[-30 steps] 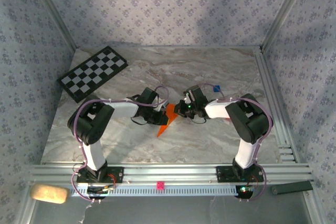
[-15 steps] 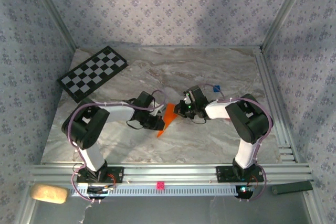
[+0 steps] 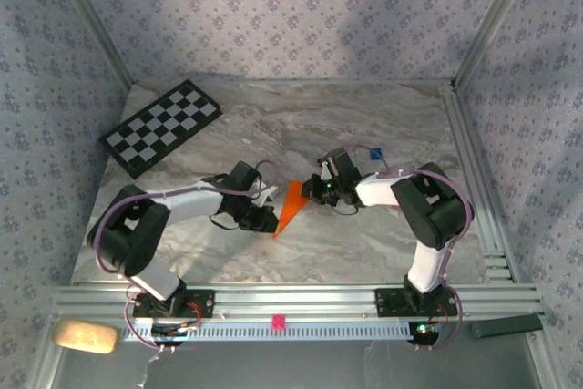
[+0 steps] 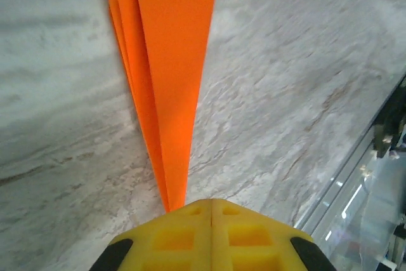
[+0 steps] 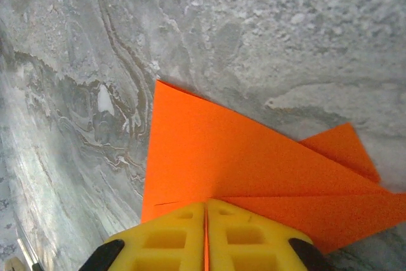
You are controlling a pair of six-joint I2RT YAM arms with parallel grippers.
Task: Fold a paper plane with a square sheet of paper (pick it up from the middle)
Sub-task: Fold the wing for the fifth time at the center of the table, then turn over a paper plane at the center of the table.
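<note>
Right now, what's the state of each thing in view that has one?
paper plane: folded into a slim, layered point, lying on the table.
left gripper: shut, fingertips at the plane's narrow tip.
right gripper: starting to open at the plane's wide end.
checkerboard: lying flat at the far left corner, nothing touching it.
blue cube: resting on the table beyond the right gripper.

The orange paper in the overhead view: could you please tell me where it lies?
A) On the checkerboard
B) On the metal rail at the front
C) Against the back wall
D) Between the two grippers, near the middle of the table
D: the orange paper lies on the table between the left gripper and the right gripper, well clear of the checkerboard.
</note>
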